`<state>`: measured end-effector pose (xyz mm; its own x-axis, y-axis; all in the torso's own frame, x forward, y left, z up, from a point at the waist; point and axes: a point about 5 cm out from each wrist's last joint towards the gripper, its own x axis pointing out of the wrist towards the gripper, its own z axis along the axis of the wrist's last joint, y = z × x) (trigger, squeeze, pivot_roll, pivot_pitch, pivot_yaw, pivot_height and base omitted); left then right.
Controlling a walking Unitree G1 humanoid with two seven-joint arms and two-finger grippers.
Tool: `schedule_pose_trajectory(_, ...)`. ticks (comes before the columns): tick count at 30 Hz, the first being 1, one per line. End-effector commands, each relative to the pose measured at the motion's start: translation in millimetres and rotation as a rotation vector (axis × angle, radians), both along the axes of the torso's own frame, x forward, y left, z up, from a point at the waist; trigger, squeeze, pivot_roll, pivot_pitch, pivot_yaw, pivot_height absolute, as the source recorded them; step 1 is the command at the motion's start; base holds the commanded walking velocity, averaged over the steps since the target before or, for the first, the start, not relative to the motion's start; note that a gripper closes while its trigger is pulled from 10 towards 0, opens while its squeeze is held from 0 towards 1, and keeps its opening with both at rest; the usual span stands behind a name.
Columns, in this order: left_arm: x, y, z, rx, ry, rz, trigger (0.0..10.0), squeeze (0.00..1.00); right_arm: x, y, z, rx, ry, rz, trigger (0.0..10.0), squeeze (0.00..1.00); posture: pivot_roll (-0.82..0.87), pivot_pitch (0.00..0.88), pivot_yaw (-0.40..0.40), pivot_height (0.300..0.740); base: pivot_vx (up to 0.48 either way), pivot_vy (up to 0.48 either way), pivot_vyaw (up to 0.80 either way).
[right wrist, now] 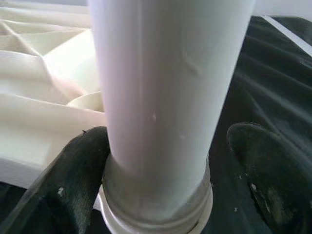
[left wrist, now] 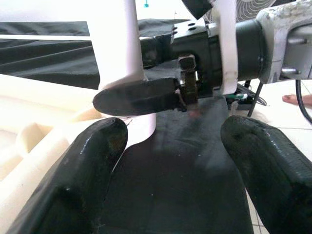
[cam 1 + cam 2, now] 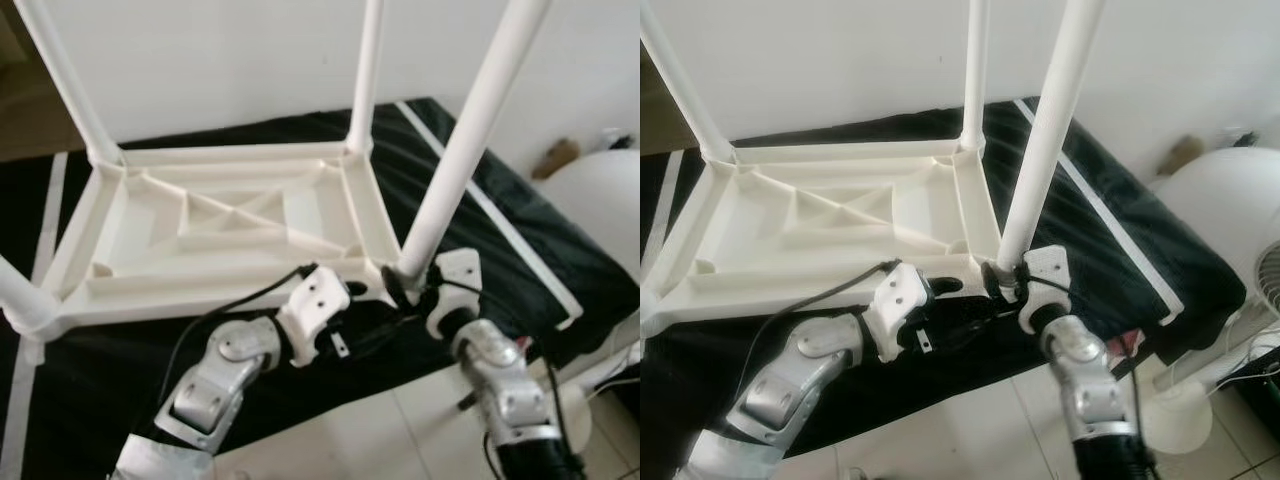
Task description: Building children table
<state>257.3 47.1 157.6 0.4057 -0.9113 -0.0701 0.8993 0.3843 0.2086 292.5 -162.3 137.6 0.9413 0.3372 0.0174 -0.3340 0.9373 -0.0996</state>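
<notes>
Right now the upturned children's table [image 3: 220,235] lies top-down on the black sheet [image 3: 520,230], and your right pincer [image 3: 412,292] straddles the near-right leg [image 3: 455,160] at its base, fingers close on either side though one seems apart. Judging by that, you're seating this leg in its corner socket [image 1: 156,214]. Close squarely, keep the leg upright, and twist without tilting. Your left pincer [image 2: 168,141] is spread wide, empty, just beside; brace the frame with it.
</notes>
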Motion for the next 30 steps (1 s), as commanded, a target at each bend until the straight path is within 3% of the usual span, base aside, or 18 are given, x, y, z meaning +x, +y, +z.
schedule_pose_trajectory(1,-2.6,-2.6,-1,0.017,0.011,-0.061,10.0,0.0,1.1,-1.5,-1,-0.014,-0.004,0.057,10.0,0.0,-0.07,0.085,0.012,0.74,0.0,0.0,0.0)
schedule_pose_trajectory(11,-3.8,-6.5,2,-0.005,0.004,-0.054,10.0,0.0,14.3,-0.1,6,-0.03,0.001,0.259,10.0,0.0,-0.07,0.069,-0.009,0.74,0.0,0.0,0.0)
schedule_pose_trajectory(16,-4.2,-7.5,1,-0.005,0.004,-0.061,10.0,0.0,18.0,1.5,7,-0.054,-0.002,0.294,10.0,0.0,-0.07,0.06,-0.013,0.74,0.0,0.0,0.0)
schedule_pose_trajectory(17,-2.9,-7.8,1,-0.004,0.0,-0.06,10.0,0.0,19.4,2.6,7,-0.066,-0.003,0.31,9.4,0.0,-0.06,0.058,-0.016,0.74,0.0,0.0,0.0)
schedule_pose_trajectory(18,-2.9,-7.8,1,-0.004,0.0,-0.06,10.0,0.0,19.4,2.6,7,-0.066,-0.003,0.31,9.4,0.0,-0.06,0.058,-0.016,0.74,0.0,0.0,0.0)
schedule_pose_trajectory(19,-0.9,-7.4,3,-0.008,-0.006,-0.052,10.0,0.0,20.2,3.5,6,-0.075,0.001,0.332,4.1,0.0,-0.05,0.061,-0.021,0.74,0.0,0.0,0.0)
schedule_pose_trajectory(20,0.2,-6.2,4,-0.013,-0.01,-0.045,10.0,0.0,20.4,3.9,4,-0.082,0.006,0.344,0.4,0.0,-0.06,0.064,-0.021,0.74,0.0,0.0,0.0)
schedule_pose_trajectory(27,-1.6,-6.3,4,-0.03,-0.008,-0.041,10.0,0.0,19.9,-0.1,1,-0.075,0.019,0.347,0.0,0.0,-0.07,0.07,-0.027,0.74,0.0,0.0,0.0)
schedule_pose_trajectory(30,4.8,-2.3,5,-0.024,-0.028,-0.009,10.0,0.0,19.7,-3.3,-1,-0.074,0.027,0.332,0.0,0.0,-0.07,0.073,-0.029,0.74,0.0,0.0,0.0)
